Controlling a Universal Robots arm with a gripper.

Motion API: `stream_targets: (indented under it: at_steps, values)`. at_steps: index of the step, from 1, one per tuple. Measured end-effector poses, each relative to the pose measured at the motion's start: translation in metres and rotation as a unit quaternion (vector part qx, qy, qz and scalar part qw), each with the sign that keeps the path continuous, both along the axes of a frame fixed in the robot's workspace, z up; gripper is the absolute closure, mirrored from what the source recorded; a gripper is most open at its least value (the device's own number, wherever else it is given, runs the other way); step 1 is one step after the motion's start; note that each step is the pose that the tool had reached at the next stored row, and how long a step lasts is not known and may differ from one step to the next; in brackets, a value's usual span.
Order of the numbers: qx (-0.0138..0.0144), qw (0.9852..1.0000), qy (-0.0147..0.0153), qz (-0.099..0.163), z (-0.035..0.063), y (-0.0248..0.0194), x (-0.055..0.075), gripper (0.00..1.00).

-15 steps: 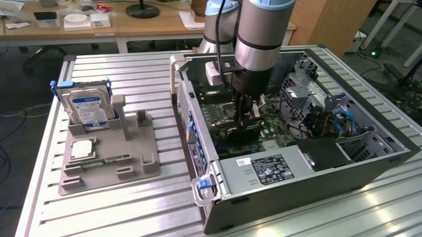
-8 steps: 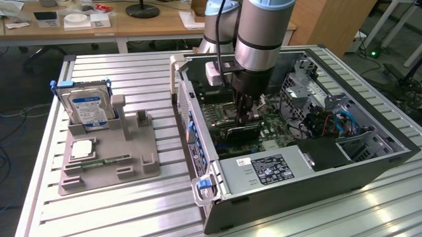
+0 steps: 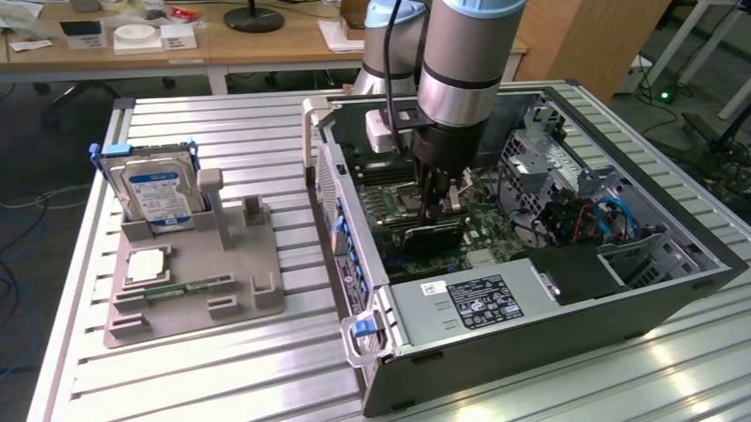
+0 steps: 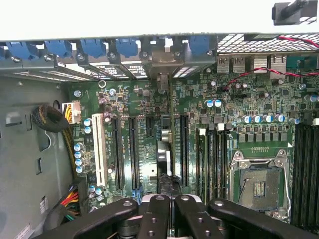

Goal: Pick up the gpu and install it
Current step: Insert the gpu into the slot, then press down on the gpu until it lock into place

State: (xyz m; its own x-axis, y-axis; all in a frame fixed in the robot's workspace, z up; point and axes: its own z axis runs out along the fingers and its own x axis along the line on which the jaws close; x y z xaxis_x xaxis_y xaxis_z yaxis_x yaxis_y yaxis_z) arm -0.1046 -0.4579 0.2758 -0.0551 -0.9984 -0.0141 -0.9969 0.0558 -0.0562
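Gpu (image 4: 167,164) standing on edge over the motherboard (image 4: 209,124) inside the open computer case (image 3: 692,264), seen edge-on as a thin dark card running between two of the long black expansion slots (image 4: 133,152), its pale bracket end toward the case's rear wall with the blue slot clips (image 4: 92,47). Gripped at its upper edge by the gripper (image 4: 169,201), jaws closed right down on the card, black fingers (image 4: 154,214) meeting on either side of it. In the exterior view, gripper (image 3: 441,198) lowered straight down into the middle of the case, arm (image 3: 470,53) upright above it, gpu (image 3: 425,230) dark and low beneath the fingertips, at the board. Empty processor socket (image 4: 259,184) just beside the slot area, memory slots next to it. Case lying on its side on the slatted metal table (image 3: 235,369), toward the table's edge at the exterior view's right; power supply (image 3: 476,303) at the case's near end. Grey parts holder (image 3: 193,281) well apart, near the table's edge at the exterior view's left, carrying a blue-labelled hard drive (image 3: 158,193) upright, a processor chip (image 3: 147,264) lying flat and a narrow green memory stick (image 3: 176,288).
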Motion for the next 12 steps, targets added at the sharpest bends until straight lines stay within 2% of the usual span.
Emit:
stream_targets:
  at_steps: [12]
  values:
    - [-0.0001,1.0000,-0.0004,0.000,0.0001,-0.0001,-0.0017,0.90]
